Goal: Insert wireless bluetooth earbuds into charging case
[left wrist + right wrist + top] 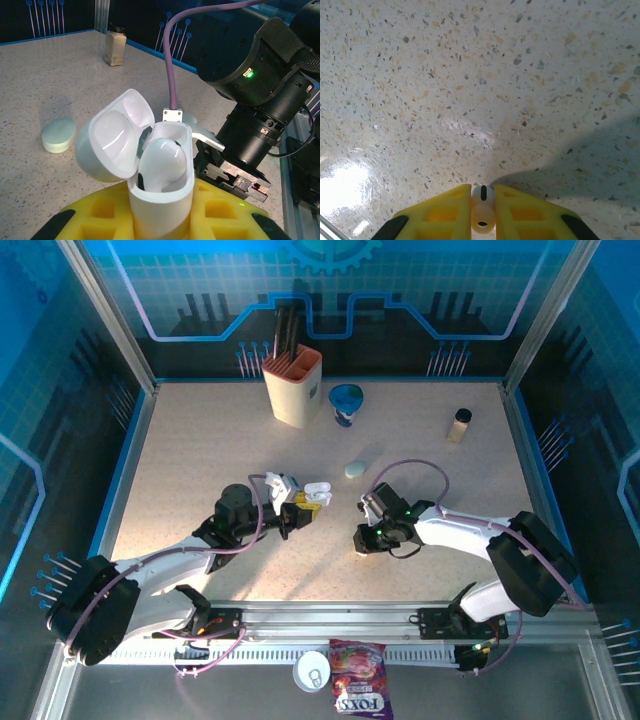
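Observation:
The white charging case (pixel 160 195) stands upright between my left gripper's yellow fingers (pixel 90 220), lid (pixel 112 135) swung open to the left. One white earbud (pixel 162 162) sits in it. From above, the case (pixel 316 491) is at table centre with my left gripper (pixel 298 508) shut on it. My right gripper (pixel 483 212) is shut on a second white earbud (pixel 483 200), just above the speckled tabletop. Seen from the top, the right gripper (pixel 364 538) is right of the case, a short gap away. The right wrist's black body (pixel 260 95) looms beside the case.
A closed pale teal case (pixel 356 469) (pixel 59 134) lies on the table behind the grippers. At the back stand a cream utensil holder (pixel 293 386), a blue cup (pixel 347 403) and a small jar (pixel 459 425). A snack packet (pixel 358 690) and a white lid (pixel 312 671) lie past the front rail.

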`<move>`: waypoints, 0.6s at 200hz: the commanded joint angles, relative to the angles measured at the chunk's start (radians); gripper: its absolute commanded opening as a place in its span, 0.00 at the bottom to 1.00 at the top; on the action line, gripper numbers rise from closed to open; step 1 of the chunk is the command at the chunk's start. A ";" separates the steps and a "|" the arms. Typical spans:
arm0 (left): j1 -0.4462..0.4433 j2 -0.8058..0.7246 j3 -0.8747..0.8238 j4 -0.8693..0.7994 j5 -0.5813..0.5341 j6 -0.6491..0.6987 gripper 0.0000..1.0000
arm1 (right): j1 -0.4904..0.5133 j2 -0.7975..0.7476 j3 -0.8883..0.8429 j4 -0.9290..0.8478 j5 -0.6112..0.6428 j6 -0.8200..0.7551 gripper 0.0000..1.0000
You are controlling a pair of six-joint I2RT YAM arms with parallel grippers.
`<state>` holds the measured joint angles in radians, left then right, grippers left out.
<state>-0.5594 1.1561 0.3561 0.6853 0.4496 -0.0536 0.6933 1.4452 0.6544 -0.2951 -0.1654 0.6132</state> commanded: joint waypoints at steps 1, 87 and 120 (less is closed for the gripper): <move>-0.007 -0.025 -0.012 0.013 -0.004 0.008 0.11 | -0.005 -0.024 0.000 -0.016 0.014 0.014 0.17; -0.025 0.032 -0.005 0.148 -0.067 -0.046 0.11 | -0.008 -0.417 -0.156 0.323 0.096 0.094 0.18; -0.045 0.076 0.005 0.223 -0.093 -0.051 0.11 | -0.012 -0.597 -0.210 0.518 0.111 0.115 0.18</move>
<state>-0.5880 1.2053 0.3561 0.8005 0.3912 -0.0814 0.6926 0.9428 0.4713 0.0170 -0.0864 0.6952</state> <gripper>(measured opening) 0.209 0.181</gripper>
